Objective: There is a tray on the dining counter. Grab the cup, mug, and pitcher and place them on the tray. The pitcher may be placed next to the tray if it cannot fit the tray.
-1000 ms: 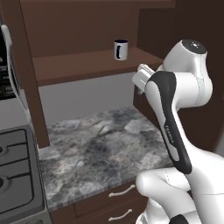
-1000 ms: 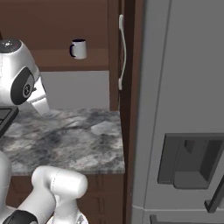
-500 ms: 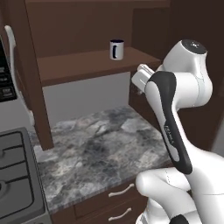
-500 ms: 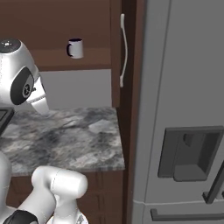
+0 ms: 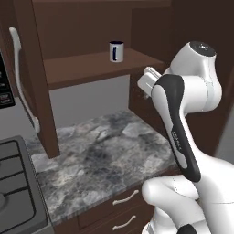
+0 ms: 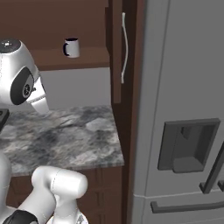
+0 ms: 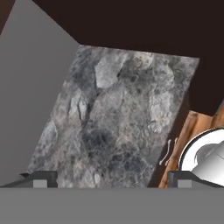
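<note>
Since the mug (image 5: pixel 116 51) sits up on the wooden shelf (image 5: pixel 91 66) above the marbled tabletop (image 5: pixel 105 155) and the claw (image 7: pixel 111 177) hangs wide open, holding nothing, looks like fetching it's the current step, so next it'll need to reach up.

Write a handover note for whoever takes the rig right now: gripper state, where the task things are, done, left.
Gripper: open, holding nothing, looking down at the marbled worktop.
Mug: upright on the brown shelf above that worktop, untouched, well above the hand.
Cup, pitcher, tray, dining counter: not in front of the robot here.
Done: nothing placed, judging by what shows.
Left: raise the arm to the shelf, grasp the mug, carry it to the tray; then fetch cup and pitcher.
</note>
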Available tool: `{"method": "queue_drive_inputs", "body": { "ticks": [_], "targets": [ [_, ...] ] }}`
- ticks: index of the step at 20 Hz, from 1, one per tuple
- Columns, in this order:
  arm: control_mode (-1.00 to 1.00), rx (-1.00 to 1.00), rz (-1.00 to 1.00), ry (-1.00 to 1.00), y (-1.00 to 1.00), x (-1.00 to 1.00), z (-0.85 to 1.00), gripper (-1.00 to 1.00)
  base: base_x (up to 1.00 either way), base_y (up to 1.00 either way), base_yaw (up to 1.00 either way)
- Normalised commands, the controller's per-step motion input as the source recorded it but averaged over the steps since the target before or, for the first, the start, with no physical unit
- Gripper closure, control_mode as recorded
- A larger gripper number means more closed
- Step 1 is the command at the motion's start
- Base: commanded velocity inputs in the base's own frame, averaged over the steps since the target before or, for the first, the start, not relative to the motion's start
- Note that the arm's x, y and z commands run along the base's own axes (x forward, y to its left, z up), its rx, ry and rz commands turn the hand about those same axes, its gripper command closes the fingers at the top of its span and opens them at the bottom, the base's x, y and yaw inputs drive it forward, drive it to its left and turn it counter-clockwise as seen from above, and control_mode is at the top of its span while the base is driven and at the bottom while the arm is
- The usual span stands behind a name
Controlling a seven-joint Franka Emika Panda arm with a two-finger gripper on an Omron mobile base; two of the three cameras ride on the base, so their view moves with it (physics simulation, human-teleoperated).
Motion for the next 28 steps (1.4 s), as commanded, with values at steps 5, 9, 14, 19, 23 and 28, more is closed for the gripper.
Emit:
{"method": "queue_drive_inputs", "body": {
  "ticks": [5,9,14,19,23,28],
  "targets": [
    [1.00,0.00,0.00,0.00,0.00,0.00,0.00,-1.00,0.04,0.00,-0.24],
    [-1.00,-0.06,-0.04,-0.06,0.08,0.03,0.05,-1.00,0.01,0.03,-0.09],
    [-1.00,-0.18,0.06,-0.18,0.09,0.09,0.29,-1.00,0.00,0.00,0.00],
    [-1.00,-0.21,0.14,-0.18,0.08,0.15,0.41,-1.00,0.00,0.00,0.00],
    [-1.00,-0.12,0.22,-0.13,-0.01,0.08,0.34,-1.00,0.00,0.00,0.00],
    [-1.00,-0.13,0.25,-0.15,0.00,0.11,0.30,-1.00,0.00,0.00,0.00]
  ]
}}
